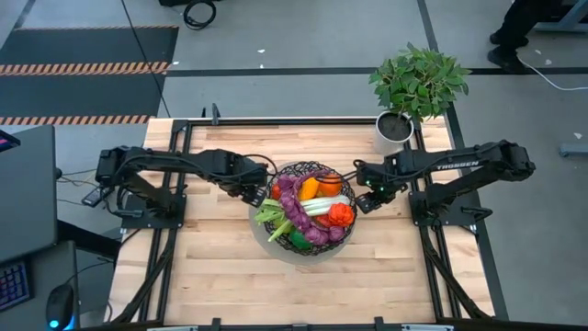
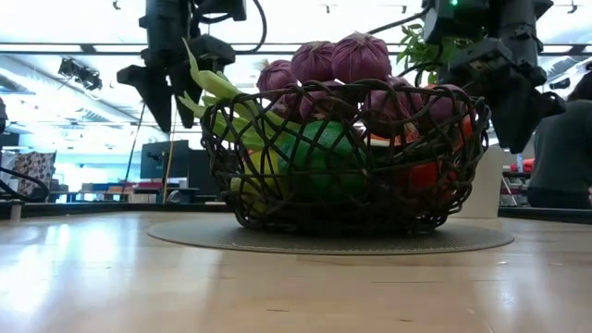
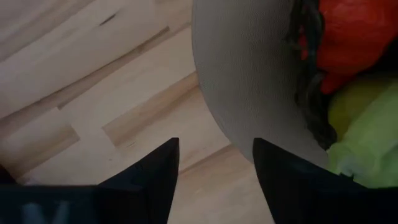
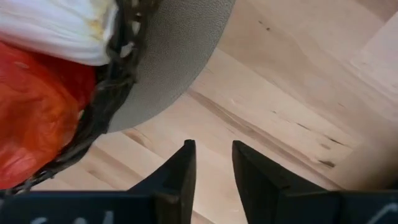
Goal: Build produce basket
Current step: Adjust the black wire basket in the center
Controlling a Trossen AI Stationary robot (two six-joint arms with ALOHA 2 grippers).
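The dark woven wire basket (image 1: pixel 308 210) stands on its pale round base (image 2: pixel 333 239) at the table's middle, filled with toy produce: purple garlic or onion bulbs, a green-white leek (image 1: pixel 317 208), orange and red peppers (image 1: pixel 323 187), green pieces (image 2: pixel 319 162). My left gripper (image 1: pixel 250 193) hangs open and empty just left of the basket, above the base's rim (image 3: pixel 249 93). My right gripper (image 1: pixel 367 199) hangs open and empty just right of the basket, its fingers (image 4: pixel 211 171) over bare wood beside the base (image 4: pixel 180 50).
A leafy potted plant in a white pot (image 1: pixel 397 127) stands at the table's far right corner, behind my right arm. Bare wooden table (image 1: pixel 303 285) lies on the near side of the basket. A person's legs (image 1: pixel 514 32) show beyond the table's far right.
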